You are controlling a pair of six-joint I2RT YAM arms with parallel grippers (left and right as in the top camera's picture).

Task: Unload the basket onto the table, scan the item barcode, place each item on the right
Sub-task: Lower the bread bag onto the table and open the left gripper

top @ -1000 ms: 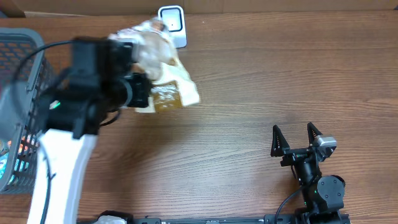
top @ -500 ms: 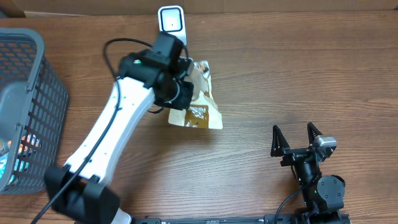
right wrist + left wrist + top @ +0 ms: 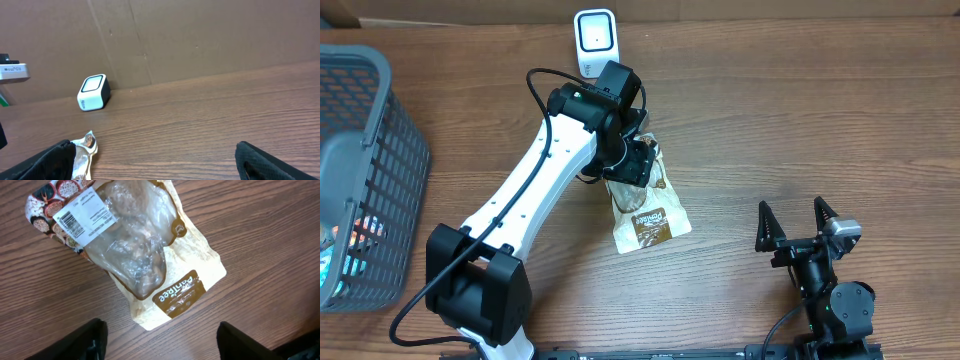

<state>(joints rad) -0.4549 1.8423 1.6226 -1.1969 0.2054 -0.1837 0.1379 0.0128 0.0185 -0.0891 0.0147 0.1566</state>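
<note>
Bag (image 3: 150,250) flat beneath left tool (image 3: 160,327)

The left arm (image 3: 535,185) had long white link shells joined by black motor housings, and a thin black cable (image 3: 529,80) looped over its far end. The right arm (image 3: 832,300) was all black, with a small silver block (image 3: 842,229) beside its two pointed black fingers (image 3: 766,225).

Glossy clear-plastic-and-paper pouch (image 3: 135,255), perhaps kraft, on matt wood-grain table (image 3: 270,230)
</note>
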